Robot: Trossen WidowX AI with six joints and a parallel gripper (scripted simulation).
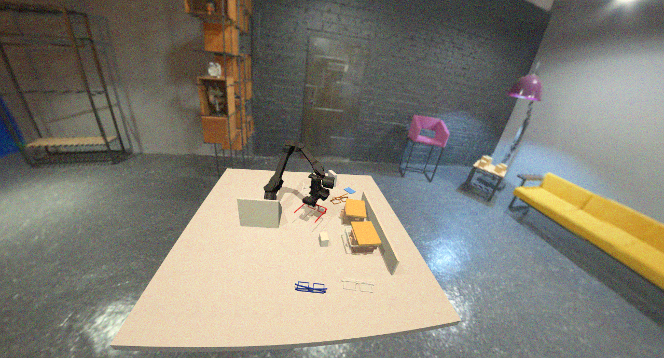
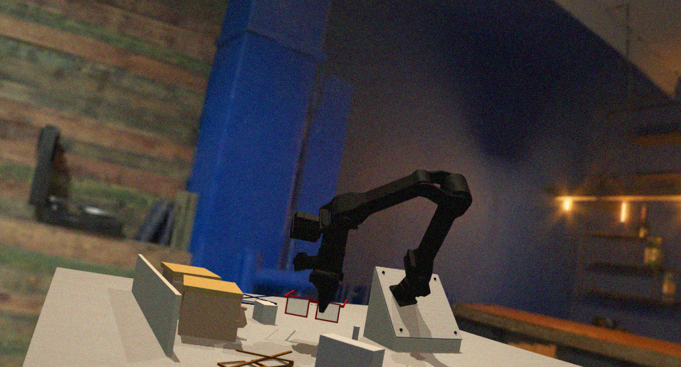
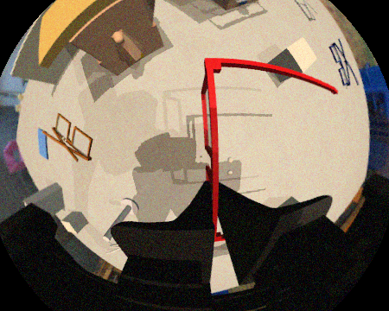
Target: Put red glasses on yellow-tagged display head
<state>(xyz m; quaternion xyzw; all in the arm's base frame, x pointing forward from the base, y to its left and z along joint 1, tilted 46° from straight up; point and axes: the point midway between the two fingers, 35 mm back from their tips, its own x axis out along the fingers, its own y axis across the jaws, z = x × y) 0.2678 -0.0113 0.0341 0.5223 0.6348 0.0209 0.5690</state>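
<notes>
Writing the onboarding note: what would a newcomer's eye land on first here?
Probably the red glasses, held off the table in the black gripper, temples unfolded. Next, two orange-topped heads standing before a low upright panel. Beyond the table, the long yellow sofa on the floor.

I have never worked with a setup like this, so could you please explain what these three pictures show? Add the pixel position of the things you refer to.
The machine is one jointed black arm. Its gripper (image 1: 314, 204) (image 2: 322, 310) (image 3: 210, 185) is shut on red glasses (image 1: 320, 208) (image 2: 297, 307) (image 3: 213, 130), held above the table (image 1: 222, 318) (image 2: 85, 312) (image 3: 290, 142). One picture looks down across the whole table, one comes from beside it, and one from the arm's wrist. On the table are two display heads with orange tops, folded blue glasses (image 1: 310, 288) (image 3: 342, 62), brown glasses and a small pale block (image 1: 323, 239) (image 2: 264, 312).
</notes>
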